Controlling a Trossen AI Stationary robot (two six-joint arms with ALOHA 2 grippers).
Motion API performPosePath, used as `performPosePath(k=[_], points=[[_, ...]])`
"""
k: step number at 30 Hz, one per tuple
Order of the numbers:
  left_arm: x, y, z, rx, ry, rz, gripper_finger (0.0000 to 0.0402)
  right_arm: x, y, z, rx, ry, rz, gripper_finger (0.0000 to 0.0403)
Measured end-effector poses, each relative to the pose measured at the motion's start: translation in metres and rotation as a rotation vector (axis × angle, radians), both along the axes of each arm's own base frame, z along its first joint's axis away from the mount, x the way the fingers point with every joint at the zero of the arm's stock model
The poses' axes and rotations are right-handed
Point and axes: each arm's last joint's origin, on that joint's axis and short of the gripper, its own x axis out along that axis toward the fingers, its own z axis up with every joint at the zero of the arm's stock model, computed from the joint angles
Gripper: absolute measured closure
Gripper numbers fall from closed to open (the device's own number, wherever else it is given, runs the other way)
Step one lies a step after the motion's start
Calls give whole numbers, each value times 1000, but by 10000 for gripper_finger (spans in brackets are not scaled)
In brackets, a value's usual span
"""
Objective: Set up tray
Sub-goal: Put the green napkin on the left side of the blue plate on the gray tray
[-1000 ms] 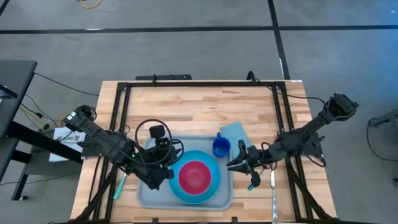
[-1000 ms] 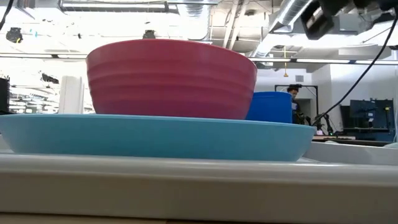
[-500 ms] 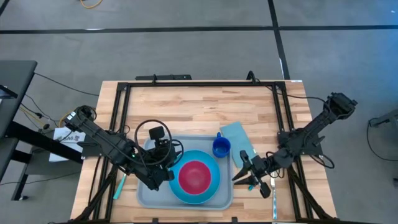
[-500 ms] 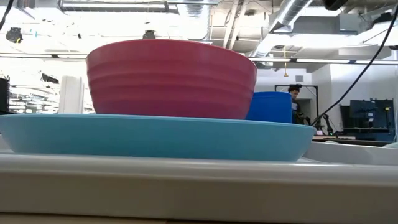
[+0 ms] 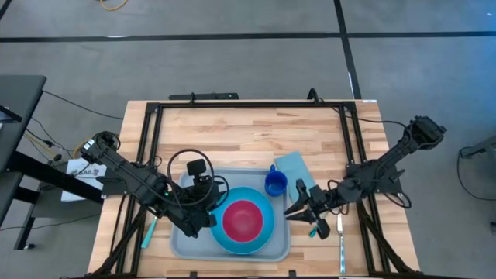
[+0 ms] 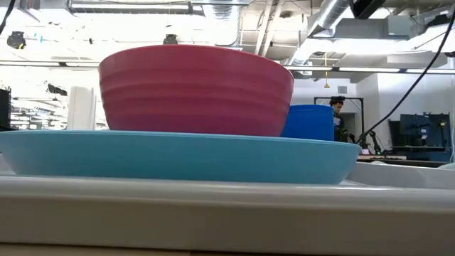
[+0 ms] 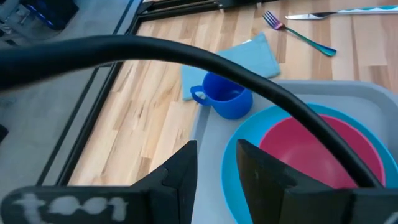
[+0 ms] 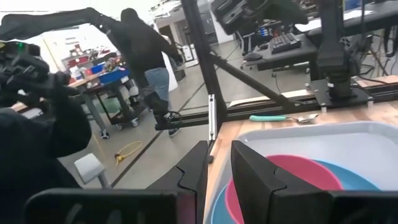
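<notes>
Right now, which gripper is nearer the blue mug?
Right. The right gripper sits just beside the blue mug, off the tray; the left gripper is across the plate.
</notes>
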Motion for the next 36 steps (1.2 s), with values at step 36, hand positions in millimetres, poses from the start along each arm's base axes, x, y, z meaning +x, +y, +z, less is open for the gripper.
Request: performPosePath(k=[36], points=[[0,0,0,-1,7,-10,299,11,-28,-13,-81,109,-380,296]])
